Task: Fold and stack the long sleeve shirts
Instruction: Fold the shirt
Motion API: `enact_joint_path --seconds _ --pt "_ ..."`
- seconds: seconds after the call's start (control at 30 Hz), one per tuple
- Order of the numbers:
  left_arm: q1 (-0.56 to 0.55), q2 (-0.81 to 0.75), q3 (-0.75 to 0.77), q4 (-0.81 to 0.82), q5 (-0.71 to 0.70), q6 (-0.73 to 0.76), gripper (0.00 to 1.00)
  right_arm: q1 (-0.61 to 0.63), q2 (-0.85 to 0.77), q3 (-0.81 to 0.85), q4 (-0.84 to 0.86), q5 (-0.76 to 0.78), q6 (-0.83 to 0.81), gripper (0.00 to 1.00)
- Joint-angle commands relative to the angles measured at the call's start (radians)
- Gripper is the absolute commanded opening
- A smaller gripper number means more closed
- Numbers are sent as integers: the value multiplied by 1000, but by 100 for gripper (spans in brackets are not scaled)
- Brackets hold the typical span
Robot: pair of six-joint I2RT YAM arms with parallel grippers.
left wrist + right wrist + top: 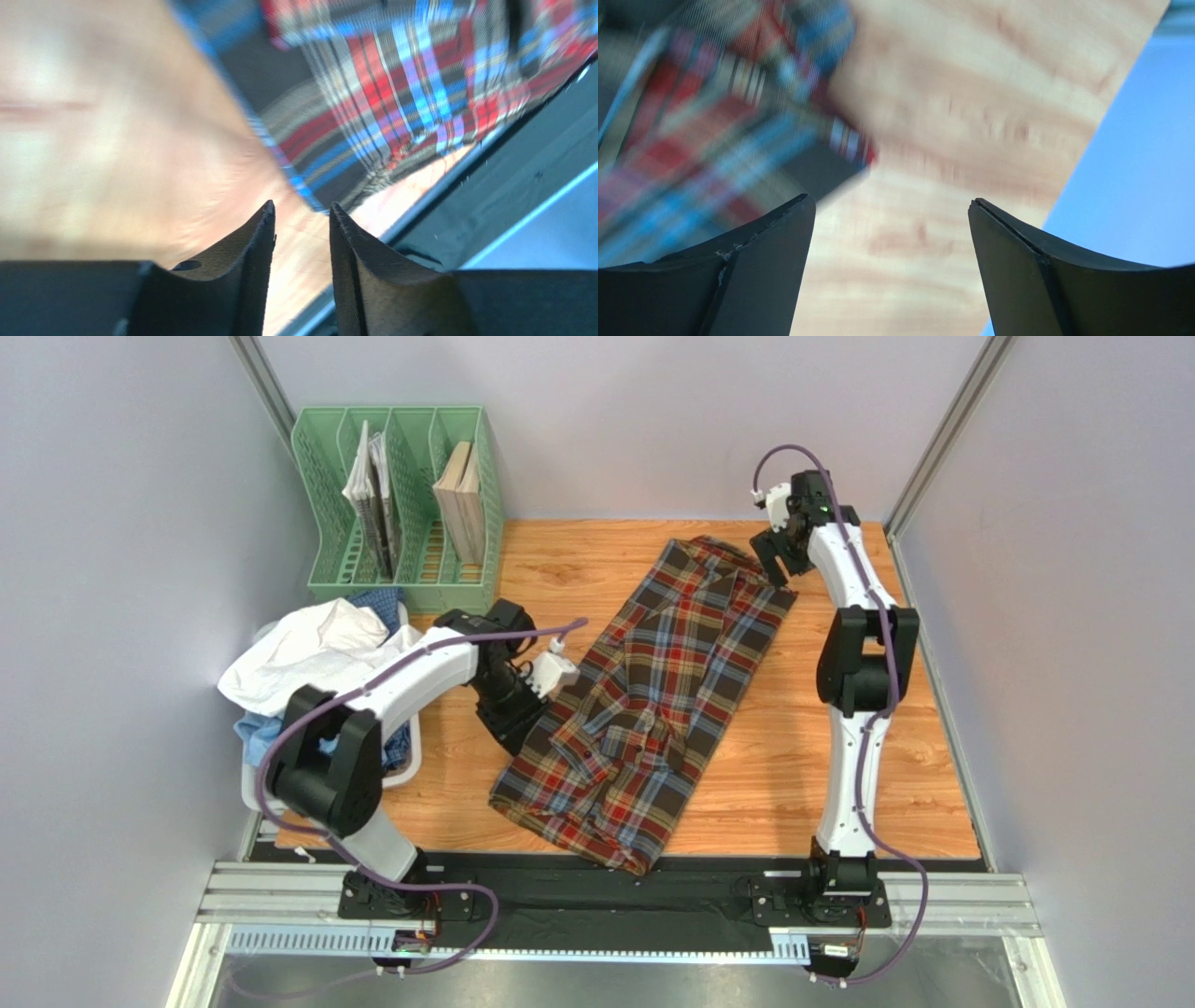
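While the tartan shirt (pixel 659 686) lies flat, left hand (pixel 302 213) slightly parted (empty), right hand (pixel 889 203) spread wide, holding nothing.

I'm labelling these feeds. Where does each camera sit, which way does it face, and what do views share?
Top external: above and behind the bases, looking down on the wooden table; left arm and right arm, tartan shirt, green file rack.
Left wrist: on the left arm, looking past its fingers at the shirt's edge.
Right wrist: on the right arm, past its spread fingers at a shirt corner.
Shared: shirt and table.
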Motion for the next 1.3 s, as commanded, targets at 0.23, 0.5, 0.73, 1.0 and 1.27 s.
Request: enact_joint_path --seconds 0.23,0.5,0.73,1.0,1.27 --pt "-63 63 222 58 48 165 40 74 -382 -346 -271 -406 251 49" --pt "-163 184 161 155 -43 199 25 144 -307 -523 -188 -339 293 30" --pt "-288 212 49 152 -63 159 7 144 -172 -414 -170 -218 239 29" --pt "-413 343 188 104 136 58 2 166 121 78 -289 -156 213 29" --pt "-413 368 320 247 278 -129 8 211 160 189 -165 -118 132 32"
